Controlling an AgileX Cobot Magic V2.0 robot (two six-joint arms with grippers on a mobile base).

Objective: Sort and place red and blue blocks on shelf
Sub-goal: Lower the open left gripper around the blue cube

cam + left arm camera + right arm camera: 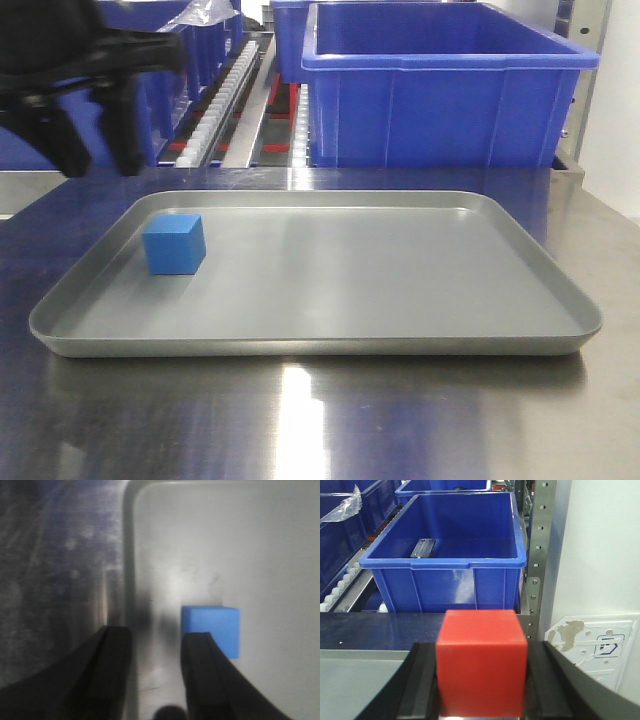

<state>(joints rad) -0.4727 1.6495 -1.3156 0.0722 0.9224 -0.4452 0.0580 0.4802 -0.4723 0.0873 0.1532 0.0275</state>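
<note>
Figure: two claws at the grey tray (400,300), seen from the room.

(a) Left gripper (156,632): the two black fingers (112,665) stand apart and hold nothing. It hangs above the tray's left rim, toward the far left corner. In the wrist view the rim runs beneath the left finger's inner edge.

(b) Blue block (174,244): it rests flat on the tray floor, near the left rim. It lies outside the finger gap, just beside the inner finger on the tray side. Whether finger and block touch cannot be told.

(c) Right gripper (480,650): clamped on the red block (481,662), one finger against each side face. The block sits square and fills the gap. A strip of the tray's grey shows low on this claw's left.

(d) Surroundings: the tray lies on a steel table (300,420). Beyond the tray's far edge stands a large blue bin (440,110) with a small black part (422,547) on its floor. A roller track (225,100) runs away beyond the far left corner. A perforated metal upright (536,555) rises beyond the far right corner.
</note>
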